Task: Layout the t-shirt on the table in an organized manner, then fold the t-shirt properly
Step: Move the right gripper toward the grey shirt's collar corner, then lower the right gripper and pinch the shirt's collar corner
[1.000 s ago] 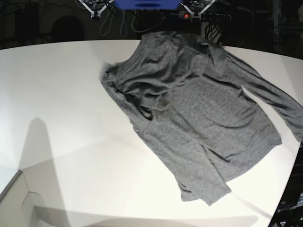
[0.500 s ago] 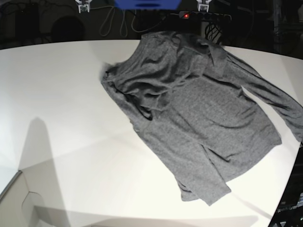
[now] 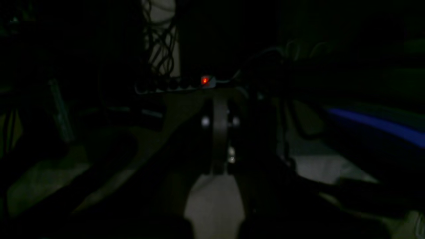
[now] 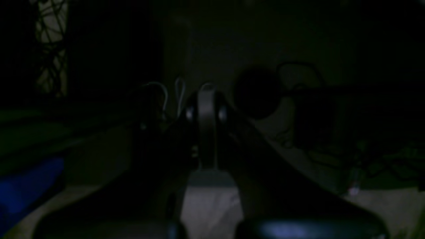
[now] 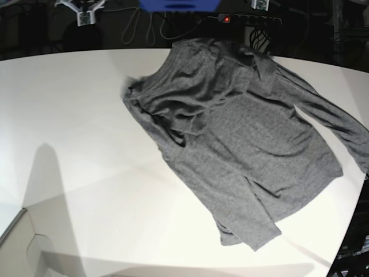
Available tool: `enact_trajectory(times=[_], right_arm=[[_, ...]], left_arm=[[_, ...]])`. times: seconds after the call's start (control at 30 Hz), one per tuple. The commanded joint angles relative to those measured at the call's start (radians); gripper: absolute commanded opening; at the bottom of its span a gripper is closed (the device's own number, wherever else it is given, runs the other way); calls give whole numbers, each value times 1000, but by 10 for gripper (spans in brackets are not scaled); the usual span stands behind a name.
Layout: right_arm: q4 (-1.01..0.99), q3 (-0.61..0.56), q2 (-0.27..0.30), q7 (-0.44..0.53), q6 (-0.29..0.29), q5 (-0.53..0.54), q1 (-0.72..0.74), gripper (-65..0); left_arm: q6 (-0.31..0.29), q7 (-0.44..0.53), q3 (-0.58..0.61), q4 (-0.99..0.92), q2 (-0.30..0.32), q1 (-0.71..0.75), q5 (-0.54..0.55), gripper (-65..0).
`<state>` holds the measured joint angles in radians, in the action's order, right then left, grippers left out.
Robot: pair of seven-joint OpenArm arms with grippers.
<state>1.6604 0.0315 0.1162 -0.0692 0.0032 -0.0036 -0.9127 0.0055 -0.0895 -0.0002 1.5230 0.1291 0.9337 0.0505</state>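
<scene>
Clearly at the laying-out stage, with no fold made yet. At the left of the base view: right gripper (image 5: 85, 12) up past the far edge, well apart from any cloth, jaws pressed together on nothing, shown also in its own dim wrist view. Below it, a wide bare stretch of the table (image 5: 69, 115), good room for spreading.

Toward the middle, the t-shirt (image 5: 242, 144) lying skewed, collar end near the far edge, hem (image 5: 253, 231) toward the near right. Bunched folds (image 5: 173, 112) along its left side, probably a sleeve caught against the body; cannot tell whether over or under. Best to open the jaws before descending and pinch one layer only at the crumpled edge. Then drag it leftward and low across the surface, to keep the knit flat rather than lifted into new wrinkles.

Further right, left gripper (image 5: 260, 4) likewise high behind the far edge, closed on nothing. Worth using it to pin the shoulder during the other arm's tug.

At the far right, the other sleeve (image 5: 346, 130) running out to the table's curved edge and seemingly over it. Some risk of the garment sliding off, so better to pull inward first.

Behind the table, cables (image 5: 141, 26), a blue panel (image 5: 179, 4) and a power strip (image 5: 228, 19) with a red light, close to the collar. Keep reaches clear of them.
</scene>
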Motion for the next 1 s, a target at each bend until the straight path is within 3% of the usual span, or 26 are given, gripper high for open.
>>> enact_trajectory(times=[0.0, 0.33, 0.47, 0.7, 0.87, 0.97], right_arm=[[53, 2, 4, 26, 1, 1, -27, -650], [349, 14, 4, 9, 1, 1, -67, -650], [372, -11, 4, -19, 1, 1, 2, -650], [372, -95, 3, -177, 1, 1, 149, -650], [372, -180, 4, -343, 1, 1, 257, -533], [372, -218, 4, -404, 2, 1, 297, -442]], left_arm=[[-2, 17, -1, 54, 4, 41, -1, -650], [-2, 17, -36, 360, -3, 163, -1, -650], [-2, 15, -76, 442, -6, 178, -1, -650], [-2, 15, -113, 460, -6, 173, 1, -650], [-2, 15, -114, 460, -6, 170, 32, -641], [-2, 15, -120, 462, 4, 170, 124, -552]])
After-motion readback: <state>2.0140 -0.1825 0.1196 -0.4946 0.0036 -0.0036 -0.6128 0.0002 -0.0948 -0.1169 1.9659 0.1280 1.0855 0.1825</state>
